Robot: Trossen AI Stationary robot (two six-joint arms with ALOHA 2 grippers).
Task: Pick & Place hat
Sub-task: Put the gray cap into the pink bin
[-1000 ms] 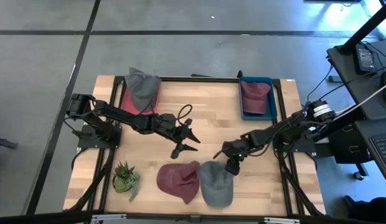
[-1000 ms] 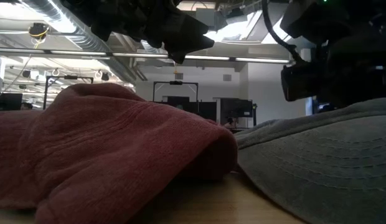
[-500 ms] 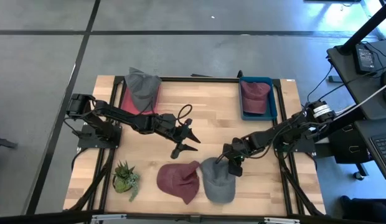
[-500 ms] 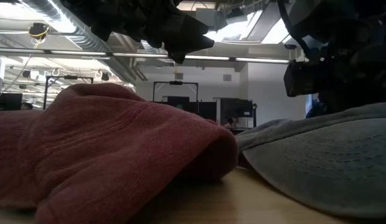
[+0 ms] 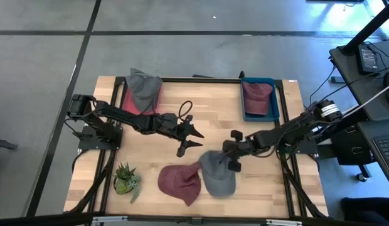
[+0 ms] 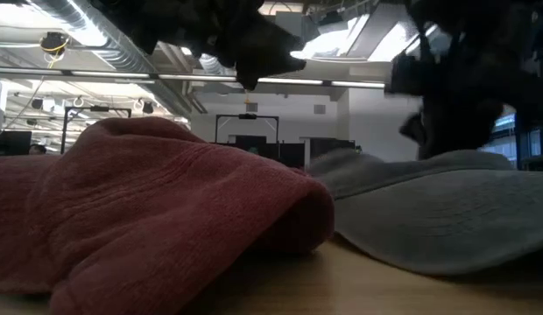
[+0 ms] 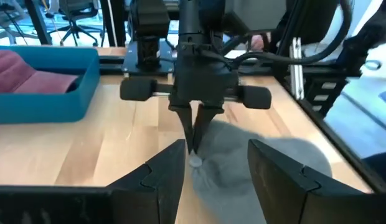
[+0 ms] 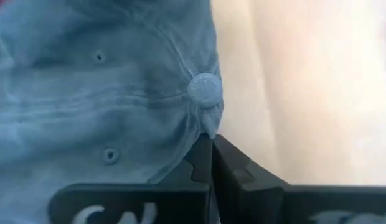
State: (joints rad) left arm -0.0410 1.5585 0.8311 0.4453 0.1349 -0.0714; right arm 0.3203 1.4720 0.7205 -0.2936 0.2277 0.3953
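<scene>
A grey cap point(image 5: 214, 176) lies near the table's front middle, beside a red cap point(image 5: 179, 183) that rests flat on the wood. My right gripper point(image 5: 227, 152) is shut on the grey cap's crown, close to its top button point(image 8: 205, 89). My left gripper point(image 5: 193, 135) hovers open a little to the left and farther back. It holds nothing and faces the right gripper point(image 7: 196, 146). In the low view the grey cap point(image 6: 429, 214) rises behind the red cap point(image 6: 158, 206). My right gripper pinches a small fold of the grey cap's crown cloth point(image 8: 210, 122) between its two shut fingers, just beside the top button. The fingers come from the table's right, slanting down. The crown is drawn up at the fingers, and the cap's near part point(image 5: 218, 187) lies on the table.
A blue tray point(image 5: 274, 103) at the far right holds a red cap point(image 5: 257, 95). A red tray point(image 5: 127, 100) at the far left holds a grey cap point(image 5: 144, 89). A small potted plant point(image 5: 125, 180) stands at the front left. Bare wood lies in the middle.
My right gripper has shut on the grey cap's crown and has moved up and toward the far edge. The cap's crown has been pulled up and back with it, and the whole cap has slid a little toward the far edge.
</scene>
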